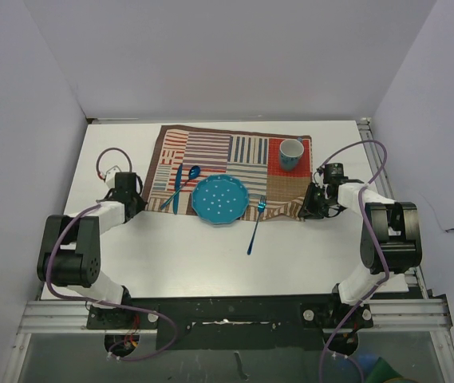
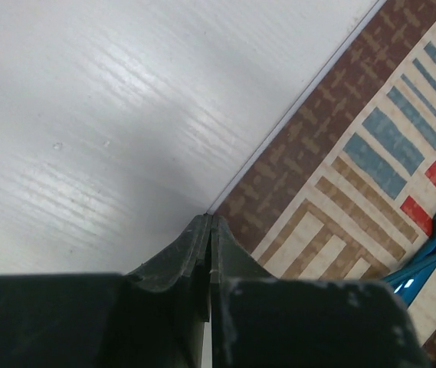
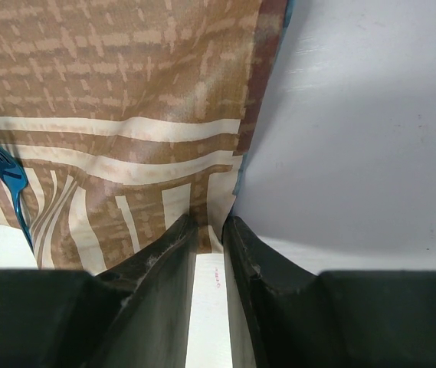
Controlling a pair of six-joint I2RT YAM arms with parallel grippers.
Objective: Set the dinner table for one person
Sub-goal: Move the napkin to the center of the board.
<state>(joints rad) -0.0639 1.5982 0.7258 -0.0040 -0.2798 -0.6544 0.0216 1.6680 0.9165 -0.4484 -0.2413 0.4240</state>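
Two wrist views on mat (image 2: 332,176) edges, overhead alone shows plate (image 1: 221,199), cup (image 1: 291,152)

The top external camera looks steeply down from above and behind the arm bases, far enough back to take in the whole striped mat (image 1: 227,171) and the dinner table (image 1: 195,255) around it. The left wrist camera hangs very close over the mat's left border near its near corner, facing along that edge. The right wrist camera is equally close at the mat's near right corner. It shares the fork (image 3: 7,180) with the top view.
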